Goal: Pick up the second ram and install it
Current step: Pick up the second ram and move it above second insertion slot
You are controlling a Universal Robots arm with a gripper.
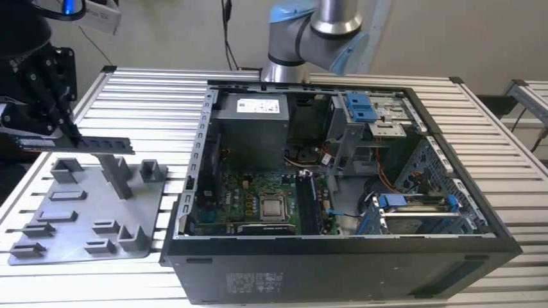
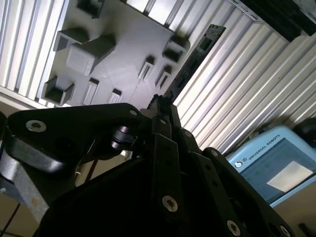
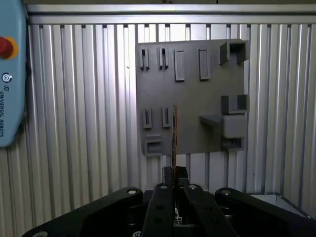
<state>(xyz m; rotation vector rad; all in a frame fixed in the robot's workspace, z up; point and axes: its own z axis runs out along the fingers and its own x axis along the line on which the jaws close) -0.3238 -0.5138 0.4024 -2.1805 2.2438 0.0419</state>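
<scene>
**Over the tray — second ram in the claw**

Above the grey tray (image 1: 77, 224) the gripper (image 1: 76, 138) is clamped on the second ram (image 1: 94, 145). The pads pinch its flat faces, long axis level, one long edge down. My read: that grip leaves the lower edge free and keeps the stick square for a slot.

Both wrist views agree. In the first wrist view the second ram (image 3: 174, 128) is edge-on, straight out from the gripper (image 3: 174, 173), over the tray (image 3: 197, 98). In the second wrist view it (image 2: 197, 52) runs out past the tray (image 2: 123, 49).

The stick is well clear of the tray's tall post (image 1: 114, 170) — it only looks close in the exterior view.

Containers:
- The tray has moulded blocks, slots and posts, and I see no other stick in them.
- The open PC case (image 1: 342, 269), beside the tray on the exterior view's right, lies on its side so the motherboard (image 1: 248, 192) faces up. Inside are the power supply (image 1: 248, 128), CPU socket (image 1: 272, 208) and blue drive caddies (image 1: 361, 106).
- A dark strip stands by the socket, possibly a stick already seated.
</scene>
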